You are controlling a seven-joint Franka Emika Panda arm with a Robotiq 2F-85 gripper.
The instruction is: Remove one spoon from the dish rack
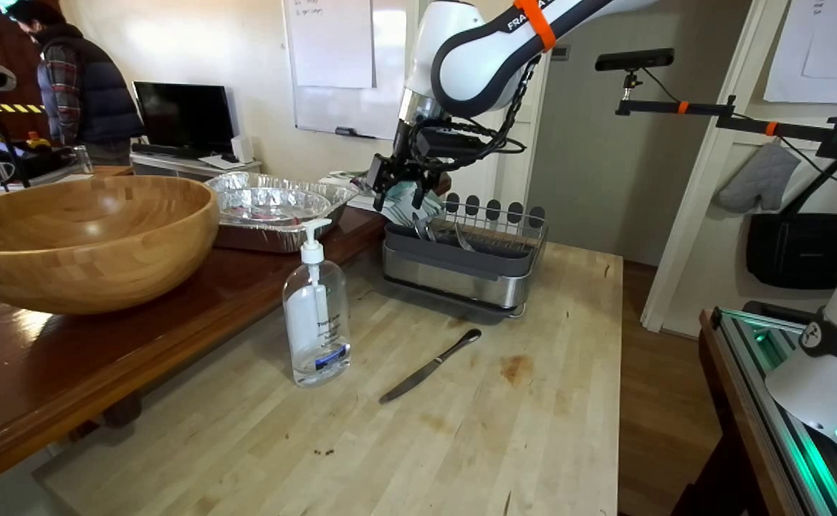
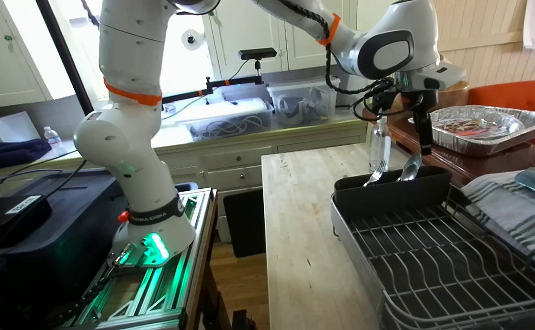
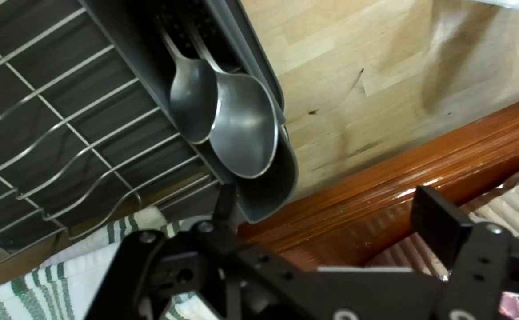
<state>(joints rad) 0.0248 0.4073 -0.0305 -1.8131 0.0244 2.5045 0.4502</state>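
Beyond the knife (image 1: 431,367) on the bench (image 1: 533,444), in an exterior view, the pincer (image 1: 398,202) hangs by one end of the dish rack (image 1: 454,276). In an exterior view, two spoons (image 2: 409,173) and a fork (image 2: 376,173) lean from the rack's caddy (image 2: 391,197). In the wrist view, the spoons' bowls lie side by side; the pincer's fingers (image 3: 439,226) stand wide apart.
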